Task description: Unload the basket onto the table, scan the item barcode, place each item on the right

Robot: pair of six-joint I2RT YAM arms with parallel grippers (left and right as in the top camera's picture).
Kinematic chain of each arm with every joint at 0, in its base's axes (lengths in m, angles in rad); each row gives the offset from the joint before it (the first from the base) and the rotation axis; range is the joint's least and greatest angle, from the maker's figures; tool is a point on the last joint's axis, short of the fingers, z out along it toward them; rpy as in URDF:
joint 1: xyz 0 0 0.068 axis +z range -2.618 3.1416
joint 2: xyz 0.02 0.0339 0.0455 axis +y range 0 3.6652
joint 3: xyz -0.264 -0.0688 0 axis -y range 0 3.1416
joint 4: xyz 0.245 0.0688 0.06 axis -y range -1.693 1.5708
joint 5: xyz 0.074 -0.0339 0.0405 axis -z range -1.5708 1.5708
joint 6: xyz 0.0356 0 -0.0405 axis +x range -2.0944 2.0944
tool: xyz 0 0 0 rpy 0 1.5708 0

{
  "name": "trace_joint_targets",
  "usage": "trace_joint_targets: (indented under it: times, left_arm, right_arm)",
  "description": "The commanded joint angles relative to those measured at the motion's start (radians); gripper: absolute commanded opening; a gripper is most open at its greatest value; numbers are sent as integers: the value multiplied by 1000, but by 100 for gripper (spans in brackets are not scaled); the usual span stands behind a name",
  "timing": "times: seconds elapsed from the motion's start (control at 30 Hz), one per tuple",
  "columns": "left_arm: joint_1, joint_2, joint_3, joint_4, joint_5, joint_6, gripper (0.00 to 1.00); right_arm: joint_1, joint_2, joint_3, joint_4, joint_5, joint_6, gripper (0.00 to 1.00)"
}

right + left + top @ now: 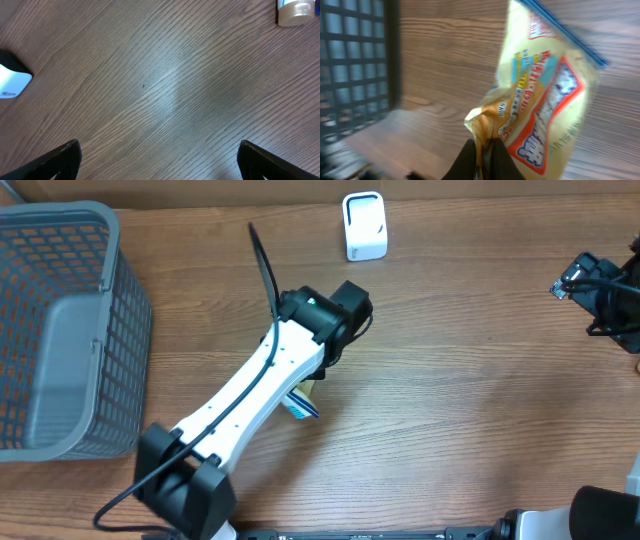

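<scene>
The table (480, 380) carries a grey basket (125, 330) at its left. The left arm (250, 385) hides most of the snack packet (300, 404) near the table's middle, leaving one corner showing. In the blurred wrist view, the left gripper (483, 150) pinches the packet's crumpled edge, and its long axis slants away from the fingers. The right gripper (159, 147) is spread wide and holds nothing.

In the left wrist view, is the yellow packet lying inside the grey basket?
No, the yellow packet is pinched in the left gripper over the wooden table, with the basket off to the side.
</scene>
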Motion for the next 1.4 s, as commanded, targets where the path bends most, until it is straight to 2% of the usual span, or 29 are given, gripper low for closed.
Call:
trace_joint_targets:
  times: [0.0,0.23,0.3,0.5,0.6,0.63,0.67,0.7,0.77,0.8,0.83,0.87,0.93,1.1,1.37]
  left_arm:
    - [-2,71,0,-4,-67,-19,4]
    - [-89,107,0,130,84,-23,4]
    - [-122,107,0,161,83,-23,4]
    - [-158,106,2,146,40,-42,4]
    - [-135,105,20,135,132,-62,4]
    - [-123,105,30,137,180,-54,8]
    - [-106,105,41,138,237,-44,19]
    - [-91,105,48,144,284,-27,34]
    - [-49,105,57,179,440,68,55]
    - [-32,105,57,195,510,115,69]
    - [-9,106,57,213,609,178,89]
    - [9,106,57,221,662,211,100]
    - [44,106,57,231,711,253,100]
    - [113,114,47,260,719,280,100]
    - [138,161,-76,413,849,326,100]
  right_arm:
    - [-1,-4,0,6,-6,8,100]
    - [-1,-4,0,7,-6,8,100]
    - [-1,-4,0,6,-6,8,100]
    - [-1,-4,0,6,-6,8,100]
    - [-1,-4,0,6,-20,8,100]
    - [-1,-4,0,6,-29,8,100]
    - [-1,-4,0,6,-36,8,100]
    - [-1,-4,0,6,-37,8,100]
    - [-1,-4,0,6,-36,8,100]
    - [-1,-4,0,6,-36,8,100]
    - [-1,-4,0,6,-35,8,100]
    - [-1,-4,0,6,-35,8,100]
    - [-1,-4,0,6,-36,8,100]
    - [-1,-4,0,6,-36,8,100]
    - [-1,-4,-5,6,-36,7,100]
